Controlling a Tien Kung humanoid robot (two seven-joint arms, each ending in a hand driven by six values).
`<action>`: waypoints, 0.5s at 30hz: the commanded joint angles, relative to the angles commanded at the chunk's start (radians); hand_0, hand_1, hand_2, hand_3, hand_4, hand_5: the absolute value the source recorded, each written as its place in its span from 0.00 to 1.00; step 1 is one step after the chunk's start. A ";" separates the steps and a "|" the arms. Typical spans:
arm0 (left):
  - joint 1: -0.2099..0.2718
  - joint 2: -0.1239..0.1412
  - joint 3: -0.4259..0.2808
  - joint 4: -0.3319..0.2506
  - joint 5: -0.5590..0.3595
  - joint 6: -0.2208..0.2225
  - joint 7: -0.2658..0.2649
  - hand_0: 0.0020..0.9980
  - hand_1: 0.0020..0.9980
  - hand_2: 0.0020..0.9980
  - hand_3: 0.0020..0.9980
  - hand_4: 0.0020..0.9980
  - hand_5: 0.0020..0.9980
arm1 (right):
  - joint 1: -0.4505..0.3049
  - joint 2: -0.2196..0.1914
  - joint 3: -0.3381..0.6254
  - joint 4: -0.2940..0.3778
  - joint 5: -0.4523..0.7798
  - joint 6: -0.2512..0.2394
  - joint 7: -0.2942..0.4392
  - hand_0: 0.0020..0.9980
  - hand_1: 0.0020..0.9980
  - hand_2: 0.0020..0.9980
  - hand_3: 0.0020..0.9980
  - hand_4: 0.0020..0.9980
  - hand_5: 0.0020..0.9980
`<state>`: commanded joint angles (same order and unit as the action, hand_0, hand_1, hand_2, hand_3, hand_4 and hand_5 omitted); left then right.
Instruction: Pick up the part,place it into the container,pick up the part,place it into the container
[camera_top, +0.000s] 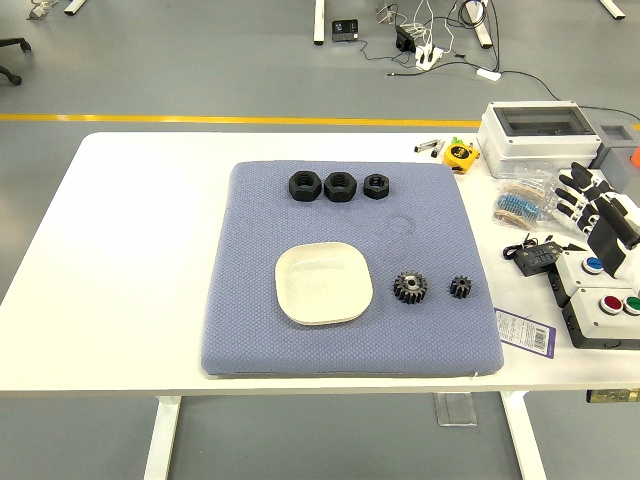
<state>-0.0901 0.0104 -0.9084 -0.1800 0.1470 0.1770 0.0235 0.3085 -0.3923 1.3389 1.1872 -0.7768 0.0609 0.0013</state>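
A blue-grey mat lies on the white table. An empty white square dish sits on its front middle. To the dish's right lie a larger black gear and a smaller black gear. Three black hex nuts stand in a row along the mat's far edge. My right hand hovers at the picture's right edge, off the mat and well right of the gears. Its fingers are spread and hold nothing. My left arm does not show.
Right of the mat are a grey enclosure box, a yellow tape measure, a bag of small blue parts, a black adapter, a push-button box and a purple-printed card.
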 joint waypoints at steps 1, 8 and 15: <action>0.000 0.000 0.000 0.000 0.000 0.000 0.000 0.76 0.74 0.76 0.60 0.69 0.64 | 0.000 0.000 0.000 0.000 0.000 0.000 0.000 1.00 0.94 0.94 0.98 1.00 0.65; 0.006 0.000 -0.002 0.000 0.004 0.001 0.001 0.76 0.74 0.76 0.60 0.69 0.64 | 0.012 -0.003 -0.023 -0.001 0.001 0.010 0.000 1.00 0.94 0.94 0.98 1.00 0.65; 0.008 -0.001 -0.002 0.000 -0.003 0.002 0.001 0.76 0.73 0.76 0.59 0.69 0.64 | 0.053 -0.021 -0.128 -0.029 -0.098 -0.050 0.154 0.92 0.84 0.86 0.86 0.99 0.51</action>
<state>-0.0825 0.0097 -0.9106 -0.1800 0.1435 0.1786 0.0245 0.3614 -0.4128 1.2113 1.1577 -0.8747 0.0110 0.1557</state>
